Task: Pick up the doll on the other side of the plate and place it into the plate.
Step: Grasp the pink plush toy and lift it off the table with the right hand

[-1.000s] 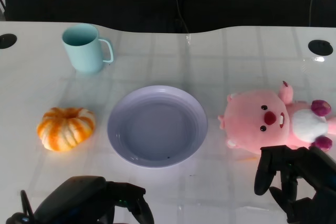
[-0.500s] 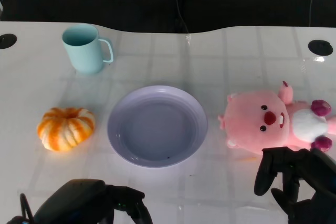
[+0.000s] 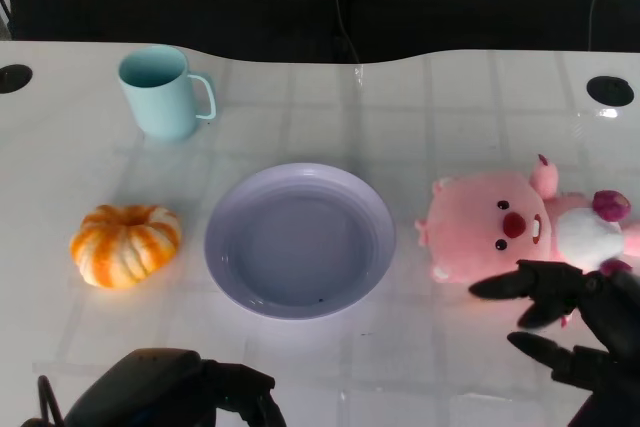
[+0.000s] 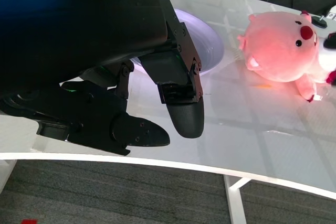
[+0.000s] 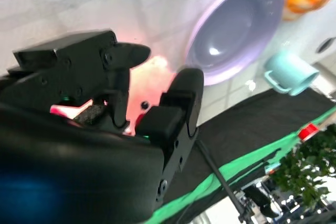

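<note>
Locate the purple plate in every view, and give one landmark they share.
Head view: purple plate at centre, between pumpkin and pink doll.
Left wrist view: rim behind the left hand.
Right wrist view: upper middle.
Shared landmark: the pink doll.

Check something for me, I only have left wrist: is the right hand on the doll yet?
Observer: No grip. Head view shows the right hand at the doll's near edge, fingers spread; I cannot tell if it touches.
Operator: Whole plate free?
Observer: Yes, nothing lies in the plate.
Operator: Anything else on the table?
Observer: An orange pumpkin on the plate's left and a teal mug farther back on that side.
</note>
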